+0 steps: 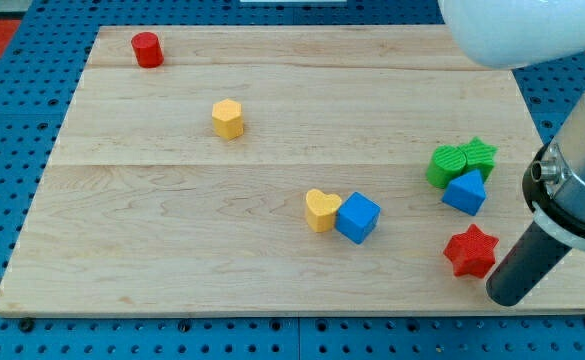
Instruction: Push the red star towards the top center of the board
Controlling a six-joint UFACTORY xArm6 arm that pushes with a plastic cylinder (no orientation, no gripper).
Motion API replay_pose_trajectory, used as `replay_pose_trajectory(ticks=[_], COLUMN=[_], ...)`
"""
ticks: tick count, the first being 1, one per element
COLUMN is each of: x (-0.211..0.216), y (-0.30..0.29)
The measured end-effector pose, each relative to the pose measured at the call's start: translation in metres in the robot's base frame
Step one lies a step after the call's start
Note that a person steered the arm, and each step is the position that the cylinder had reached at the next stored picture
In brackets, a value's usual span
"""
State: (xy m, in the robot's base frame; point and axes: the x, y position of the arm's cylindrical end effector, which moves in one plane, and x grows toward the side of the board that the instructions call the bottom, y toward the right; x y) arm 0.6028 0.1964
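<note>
At the view's far left, near the top corner of the wooden board (172, 220), stands a red cylinder (147, 49), well apart from everything else. To its right and lower down sits a yellow block (228, 118), roughly hexagonal in outline, alone on the upper half of the board.

Further right, a little below the middle of the board, a yellow heart (321, 210) and a blue cube (358, 217) touch side by side, the cube on the heart's right.

Near the board's right edge a cluster of three blocks is packed together: a rounded green block (445, 165) (its exact shape is hard to make out) on the cluster's left, a green star (480, 154) touching it on the right, and a blue triangular block (464, 192) pressed against both from below.

Below that cluster, and apart from it, lies the red star (470, 250), in the board's lower right region, far from the top center. Just beside it, on the star's right and slightly lower, is my tip (504, 294), the lower end of the dark rod that slants down from the view's right edge; whether it touches the star or stands just clear, I cannot tell. There is no claw on this arm, so nothing opens or closes: the rod simply ends in the tip.

The board rests on a blue perforated surface (2, 170).
</note>
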Motion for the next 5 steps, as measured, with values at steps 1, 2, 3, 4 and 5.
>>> replay_pose_trajectory(ticks=[1, 2, 3, 4, 5], x=[-0.044, -0.084, -0.117, -0.156, -0.130], y=[-0.034, -0.060, -0.103, -0.109, -0.074])
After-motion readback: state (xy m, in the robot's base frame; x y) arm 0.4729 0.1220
